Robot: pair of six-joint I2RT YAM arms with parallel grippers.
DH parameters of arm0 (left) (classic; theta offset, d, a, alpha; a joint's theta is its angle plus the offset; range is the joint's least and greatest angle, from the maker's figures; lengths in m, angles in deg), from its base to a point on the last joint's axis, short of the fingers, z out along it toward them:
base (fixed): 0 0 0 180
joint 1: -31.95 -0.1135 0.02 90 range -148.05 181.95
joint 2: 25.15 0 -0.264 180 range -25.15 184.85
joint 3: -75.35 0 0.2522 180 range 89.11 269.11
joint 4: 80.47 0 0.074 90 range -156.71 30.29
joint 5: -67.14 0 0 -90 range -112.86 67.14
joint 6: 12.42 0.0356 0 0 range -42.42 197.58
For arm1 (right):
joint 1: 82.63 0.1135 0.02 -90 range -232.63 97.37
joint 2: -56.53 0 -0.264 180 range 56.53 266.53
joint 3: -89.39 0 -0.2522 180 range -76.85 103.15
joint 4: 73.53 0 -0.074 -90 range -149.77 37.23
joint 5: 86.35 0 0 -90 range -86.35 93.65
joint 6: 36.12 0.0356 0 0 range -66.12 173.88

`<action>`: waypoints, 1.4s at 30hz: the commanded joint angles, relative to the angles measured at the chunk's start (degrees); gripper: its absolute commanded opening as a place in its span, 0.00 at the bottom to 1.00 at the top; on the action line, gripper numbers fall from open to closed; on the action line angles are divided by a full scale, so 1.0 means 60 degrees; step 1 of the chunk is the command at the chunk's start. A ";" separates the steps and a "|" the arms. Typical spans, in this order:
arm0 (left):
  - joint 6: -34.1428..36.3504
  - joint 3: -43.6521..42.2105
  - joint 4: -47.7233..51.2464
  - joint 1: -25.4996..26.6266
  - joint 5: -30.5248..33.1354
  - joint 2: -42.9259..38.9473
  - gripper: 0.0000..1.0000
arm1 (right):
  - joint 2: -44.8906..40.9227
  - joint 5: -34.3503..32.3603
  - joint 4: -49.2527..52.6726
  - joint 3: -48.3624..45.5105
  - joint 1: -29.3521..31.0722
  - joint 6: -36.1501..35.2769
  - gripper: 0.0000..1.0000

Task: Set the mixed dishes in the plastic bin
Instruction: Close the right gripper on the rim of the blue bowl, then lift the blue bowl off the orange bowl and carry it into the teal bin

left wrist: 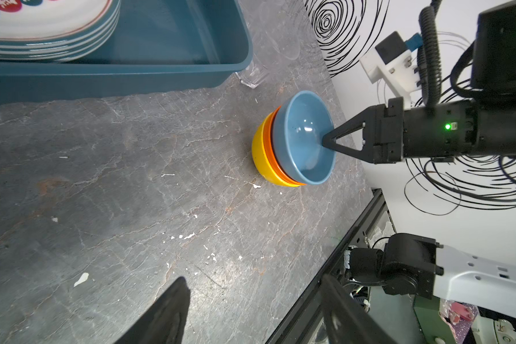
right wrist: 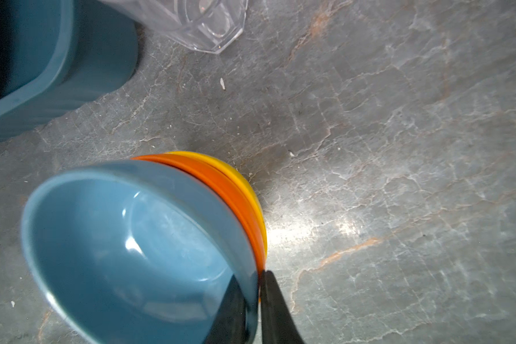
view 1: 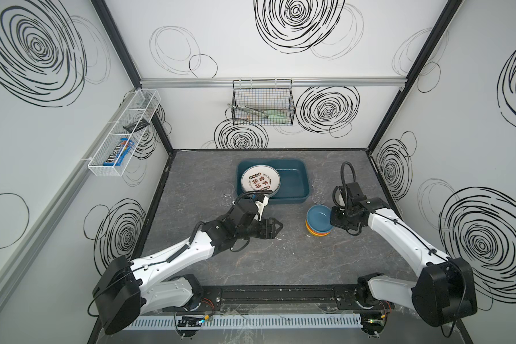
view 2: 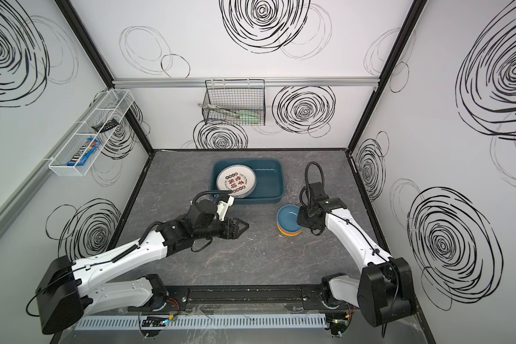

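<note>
pinching the rim of the blue bowl (right wrist: 125, 253) with the right gripper (right wrist: 258, 297), one finger inside and one outside. holding it tilted over the orange bowl (right wrist: 221, 184) and yellow bowl (right wrist: 246, 186) nested beneath, on the grey table (view 1: 221, 253) near the right end of the teal plastic bin (view 1: 292, 184). showing a stack of white plates (view 1: 260, 181) with chinese characters in the bin's left half, and a clear cup (right wrist: 197, 23) just beside its corner. hovering the left gripper (view 1: 277, 227) over bare tabletop, fingers spread, touching nothing.

Wire basket (view 1: 262, 102) on back wall; mesh shelf (view 1: 122, 132) on left wall
</note>
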 commanded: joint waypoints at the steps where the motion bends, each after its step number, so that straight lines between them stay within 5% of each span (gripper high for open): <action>1: -0.0059 -0.0110 -0.0490 0.0032 0.0021 -0.0110 0.74 | -0.0053 -0.0165 0.0414 0.0296 0.0018 -0.0042 0.11; 24: -0.0346 -0.0553 -0.0651 -0.0444 -0.0016 -0.0707 0.74 | 0.0160 -0.0230 0.0897 0.1691 0.0507 -0.0241 0.03; 42: -0.0617 -0.1246 0.0027 -0.2153 -0.0211 -0.2229 0.75 | 0.2706 0.0300 0.0161 0.4225 0.0866 -0.0251 0.03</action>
